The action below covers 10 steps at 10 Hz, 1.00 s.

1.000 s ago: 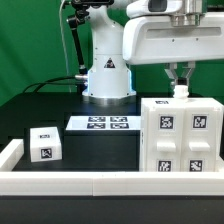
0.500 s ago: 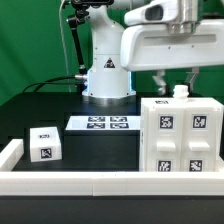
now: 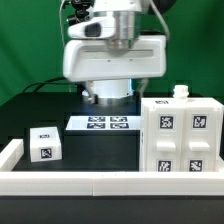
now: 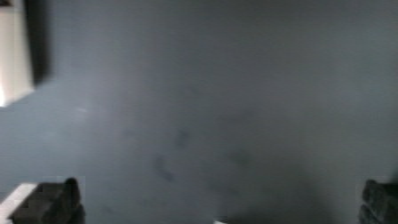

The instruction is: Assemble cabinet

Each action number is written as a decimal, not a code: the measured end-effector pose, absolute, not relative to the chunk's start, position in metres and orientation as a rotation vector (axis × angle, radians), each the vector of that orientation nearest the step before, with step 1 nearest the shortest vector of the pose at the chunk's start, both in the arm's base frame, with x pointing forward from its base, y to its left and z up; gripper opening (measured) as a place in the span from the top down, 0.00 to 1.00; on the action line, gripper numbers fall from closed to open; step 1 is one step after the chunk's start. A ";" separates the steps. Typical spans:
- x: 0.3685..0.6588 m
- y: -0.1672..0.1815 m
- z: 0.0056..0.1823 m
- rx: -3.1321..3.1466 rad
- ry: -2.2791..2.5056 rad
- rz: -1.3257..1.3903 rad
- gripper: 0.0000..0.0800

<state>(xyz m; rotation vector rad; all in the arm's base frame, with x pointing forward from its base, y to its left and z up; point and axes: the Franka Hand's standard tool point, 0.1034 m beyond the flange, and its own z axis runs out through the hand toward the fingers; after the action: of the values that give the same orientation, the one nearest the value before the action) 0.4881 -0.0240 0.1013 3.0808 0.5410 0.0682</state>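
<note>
The large white cabinet box [image 3: 180, 138] stands at the exterior view's right with tags on its front. A small white piece [image 3: 180, 92] sits on its top. A small white tagged cube [image 3: 43, 145] lies at the exterior view's left. My gripper [image 3: 108, 88] hangs over the middle of the table, above the marker board [image 3: 105, 124], close to the box. In the wrist view the gripper [image 4: 217, 205] is open: its dark fingertips [image 4: 54, 202] stand far apart at the picture's edges, with only dark table between them.
The robot's white base [image 3: 108, 82] stands behind the marker board. A long white border rail [image 3: 110, 183] runs along the front and up the exterior view's left side. A white edge [image 4: 15, 60] shows at the side of the wrist view.
The arm has swung from above the box's top toward the exterior view's left. The small white piece stays on the box.
</note>
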 end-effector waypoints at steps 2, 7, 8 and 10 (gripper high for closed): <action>0.501 -0.057 0.106 3.066 0.595 0.059 0.00; 0.502 -0.054 0.105 3.066 0.593 0.064 0.00; 0.500 -0.052 0.100 3.086 0.500 0.050 0.00; 0.487 -0.089 0.087 3.087 0.446 -0.008 0.00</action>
<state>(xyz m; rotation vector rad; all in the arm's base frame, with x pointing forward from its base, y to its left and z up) 0.4869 -0.0887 0.0874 3.0865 0.4461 -0.0081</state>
